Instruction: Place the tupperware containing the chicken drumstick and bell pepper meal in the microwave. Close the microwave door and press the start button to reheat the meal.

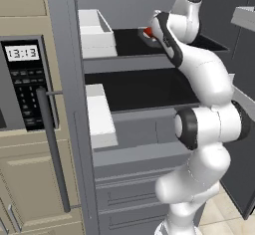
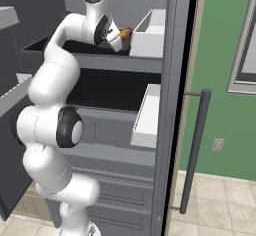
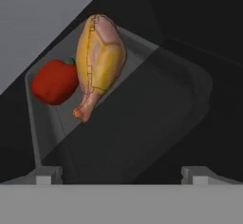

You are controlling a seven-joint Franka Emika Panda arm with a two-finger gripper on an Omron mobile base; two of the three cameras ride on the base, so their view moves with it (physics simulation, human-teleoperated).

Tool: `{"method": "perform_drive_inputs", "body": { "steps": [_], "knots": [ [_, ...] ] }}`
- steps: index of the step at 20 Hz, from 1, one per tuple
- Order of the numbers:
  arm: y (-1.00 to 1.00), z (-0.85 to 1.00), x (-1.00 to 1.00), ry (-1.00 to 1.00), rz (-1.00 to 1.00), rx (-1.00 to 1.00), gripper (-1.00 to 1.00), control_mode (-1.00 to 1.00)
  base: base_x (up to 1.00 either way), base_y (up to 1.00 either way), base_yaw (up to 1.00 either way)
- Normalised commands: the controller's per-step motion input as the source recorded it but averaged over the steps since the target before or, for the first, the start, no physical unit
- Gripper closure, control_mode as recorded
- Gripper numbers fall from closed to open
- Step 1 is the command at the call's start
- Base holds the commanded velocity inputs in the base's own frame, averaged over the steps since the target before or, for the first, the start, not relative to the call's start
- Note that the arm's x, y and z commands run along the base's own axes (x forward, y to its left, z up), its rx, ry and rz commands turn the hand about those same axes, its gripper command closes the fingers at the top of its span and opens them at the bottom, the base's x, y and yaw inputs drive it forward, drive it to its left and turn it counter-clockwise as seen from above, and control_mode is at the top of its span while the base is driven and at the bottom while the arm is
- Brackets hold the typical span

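The tupperware [image 3: 190, 76], a shallow grey tray, lies on a dark shelf right in front of the hand. In it the tan chicken drumstick [image 3: 99, 57] rests beside the red bell pepper [image 3: 54, 81] at the tray's far end. My gripper [image 3: 123, 173] is open, its fingertips [image 3: 45, 174] spread wide at the tray's near edge with nothing between them. From the base, the arm reaches onto the fridge's top shelf, where the bell pepper [image 1: 148, 31] and the drumstick [image 2: 125, 32] peek out by the hand. The microwave [image 1: 25, 84], with clock and keypad, sits in the cabinets on the left.
White box-shaped bins stand at the shelf ends, one on top [image 1: 94, 30] and one below [image 1: 99, 114]. A long dark bar handle [image 1: 52, 149] runs down between fridge and microwave. The open fridge door [image 1: 244, 129] stands on the right.
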Motion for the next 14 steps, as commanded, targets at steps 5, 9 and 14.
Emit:
{"method": "perform_drive_inputs", "body": {
  "steps": [5, 9, 14],
  "knots": [
    [0.00, 0.00, 0.47, 0.12, -0.07, 0.00, -1.00, -1.00, 0.00, 0.00, 0.00],
    [0.00, 0.00, 0.41, 0.11, -0.06, 0.00, -1.00, -1.00, 0.00, 0.00, 0.00],
    [-0.02, -0.09, 0.32, 0.08, -0.06, 0.00, -1.00, -1.00, 0.00, 0.00, 0.00]
  ]
}}
